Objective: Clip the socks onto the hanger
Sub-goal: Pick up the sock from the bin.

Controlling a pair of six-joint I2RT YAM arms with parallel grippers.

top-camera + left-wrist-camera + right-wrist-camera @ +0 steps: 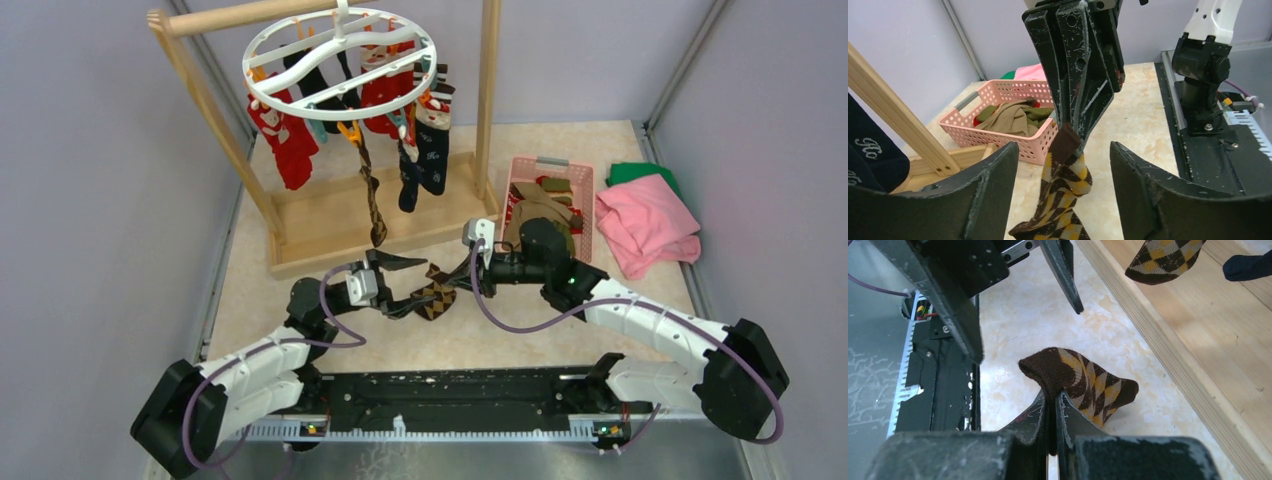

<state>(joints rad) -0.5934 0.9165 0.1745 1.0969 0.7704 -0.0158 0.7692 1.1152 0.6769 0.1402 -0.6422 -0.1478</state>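
A brown and yellow argyle sock (437,296) hangs just above the table between the two arms. My right gripper (1053,399) is shut on its dark brown cuff (1048,371), and the rest droops down (1065,182). My left gripper (1064,148) is open, one finger on each side of this sock (1098,387) without touching it. The white round hanger (340,62) hangs from the wooden rack at the back, with several socks clipped on: red ones (290,140), navy ones (430,150) and a matching argyle sock (373,200).
A pink basket (520,175) with more socks stands right of the rack base (330,225). Pink cloth (645,225) and green cloth (640,172) lie at the far right. The rack's wooden post (893,120) is close on my left gripper's left.
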